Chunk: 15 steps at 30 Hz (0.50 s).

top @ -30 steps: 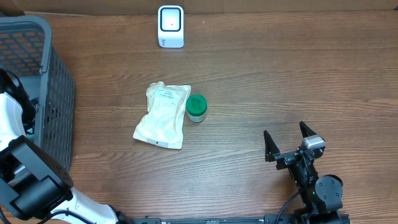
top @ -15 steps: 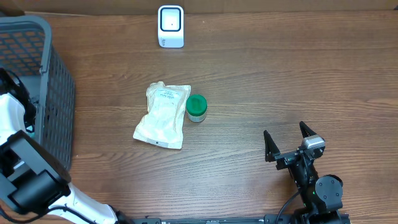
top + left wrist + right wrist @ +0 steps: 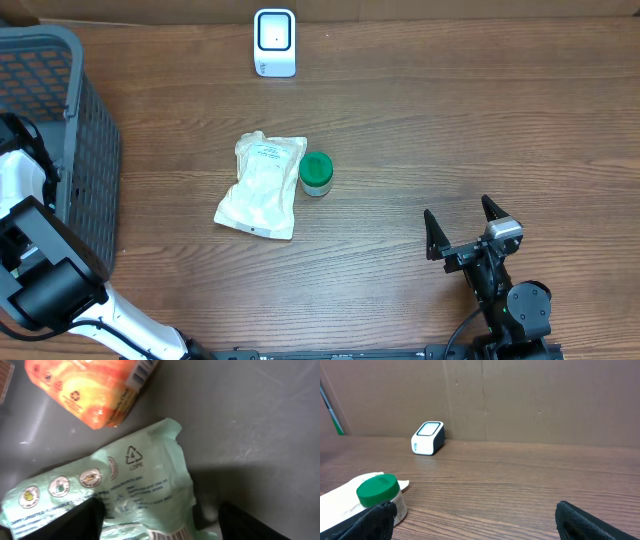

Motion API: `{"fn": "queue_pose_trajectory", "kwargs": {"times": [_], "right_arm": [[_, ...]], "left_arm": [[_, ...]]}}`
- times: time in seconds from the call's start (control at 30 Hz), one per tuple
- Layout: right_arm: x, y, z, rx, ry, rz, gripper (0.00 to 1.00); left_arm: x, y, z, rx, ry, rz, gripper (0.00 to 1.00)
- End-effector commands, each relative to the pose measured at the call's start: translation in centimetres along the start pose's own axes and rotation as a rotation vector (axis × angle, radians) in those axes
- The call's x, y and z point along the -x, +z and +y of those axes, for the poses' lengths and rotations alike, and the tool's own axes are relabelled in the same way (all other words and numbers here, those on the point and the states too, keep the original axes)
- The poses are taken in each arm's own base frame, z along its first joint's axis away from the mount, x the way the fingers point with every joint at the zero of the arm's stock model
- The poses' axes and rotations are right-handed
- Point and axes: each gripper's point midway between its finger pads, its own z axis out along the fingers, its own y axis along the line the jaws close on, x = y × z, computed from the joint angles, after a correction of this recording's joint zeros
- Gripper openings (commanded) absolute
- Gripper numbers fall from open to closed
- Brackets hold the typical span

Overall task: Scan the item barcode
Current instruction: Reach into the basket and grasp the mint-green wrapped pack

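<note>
The left gripper [image 3: 160, 511], inside the basket [image 3: 95, 160], has its jaws wide apart around a green pouch [image 3: 145, 475], not pinching it. The right gripper [image 3: 463, 228], far from the basket, is fully open and empty.

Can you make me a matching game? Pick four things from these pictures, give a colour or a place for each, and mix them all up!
Things:
1. scanner
2. jar
3. basket
4. packet with the recycling sign

Clues:
A. has a green lid
B. grey, at the left edge of the table
C. pale green, next to an orange pack
D. white, at the table's far edge

Pairs: 1-D, 2-A, 3-B, 4-C
</note>
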Motion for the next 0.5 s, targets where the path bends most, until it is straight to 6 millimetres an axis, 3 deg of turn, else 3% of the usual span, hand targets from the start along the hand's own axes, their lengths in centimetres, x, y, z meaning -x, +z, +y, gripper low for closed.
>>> {"fn": "queue_pose_trajectory", "kwargs": {"times": [0.0, 0.07, 0.1, 0.13, 0.17, 0.2, 0.37, 0.47], "right_arm": [[-0.1, 0.0, -0.1, -0.005, 0.001, -0.006, 1.00], [-0.1, 0.0, -0.1, -0.005, 0.001, -0.006, 1.00], [-0.1, 0.0, -0.1, -0.005, 0.001, -0.006, 1.00], [-0.1, 0.0, -0.1, -0.005, 0.001, -0.006, 1.00], [-0.1, 0.0, -0.1, -0.005, 0.001, -0.006, 1.00], [-0.1, 0.0, -0.1, -0.005, 0.001, -0.006, 1.00], [-0.1, 0.0, -0.1, -0.005, 0.001, -0.006, 1.00], [-0.1, 0.0, -0.1, -0.005, 0.001, -0.006, 1.00]], "left_arm": [[-2.5, 2.3, -0.6, -0.016, 0.017, 0.105, 0.72], [-2.8, 2.4, -1.2, -0.044, 0.020, 0.116, 0.65], [-2.8, 2.4, -1.4, -0.055, 0.020, 0.116, 0.53], [-2.8, 2.4, -1.5, -0.065, 0.020, 0.116, 0.27], [-2.8, 2.3, -1.5, -0.065, 0.020, 0.119, 0.11], [-2.9, 2.2, -1.5, -0.064, 0.020, 0.122, 0.04], [-2.3, 1.2, -1.3, -0.064, 0.012, 0.125, 0.04], [-0.9, -0.9, -0.8, -0.061, -0.045, 0.107, 0.04]]}}
